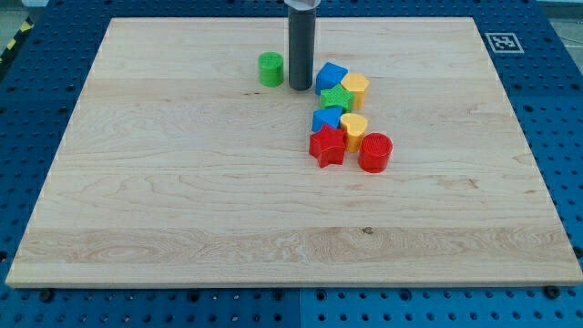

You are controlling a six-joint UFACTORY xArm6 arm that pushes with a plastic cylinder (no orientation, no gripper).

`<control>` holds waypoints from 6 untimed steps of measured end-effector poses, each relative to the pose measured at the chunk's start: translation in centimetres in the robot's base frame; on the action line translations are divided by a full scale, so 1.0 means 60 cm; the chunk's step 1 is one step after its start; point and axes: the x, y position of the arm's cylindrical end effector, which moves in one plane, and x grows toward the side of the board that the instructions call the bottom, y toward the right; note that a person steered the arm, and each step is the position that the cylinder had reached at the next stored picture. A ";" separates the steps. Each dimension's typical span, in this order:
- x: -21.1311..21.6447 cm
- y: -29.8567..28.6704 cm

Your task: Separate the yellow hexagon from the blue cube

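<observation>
My tip (301,87) stands near the view's top, between a green cylinder (271,69) on its left and a blue block (331,76) just to its right. That blue block touches a yellow hexagon-like block (355,88) on its right. A green star (336,98) sits right below these two. Below the star is a second blue block (327,119), next to a second yellow block (354,129) that looks like a heart. The upper of the two blue blocks is the cube. My tip is close to the upper blue block, with a small gap.
A red star (328,146) and a red cylinder (374,152) close the cluster at its lower end. The wooden board (182,200) lies on a blue perforated table. A printed marker (500,42) sits off the board's top right corner.
</observation>
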 end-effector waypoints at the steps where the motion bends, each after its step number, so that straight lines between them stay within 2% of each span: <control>1: 0.003 0.023; 4: 0.047 0.064; 6: -0.047 0.069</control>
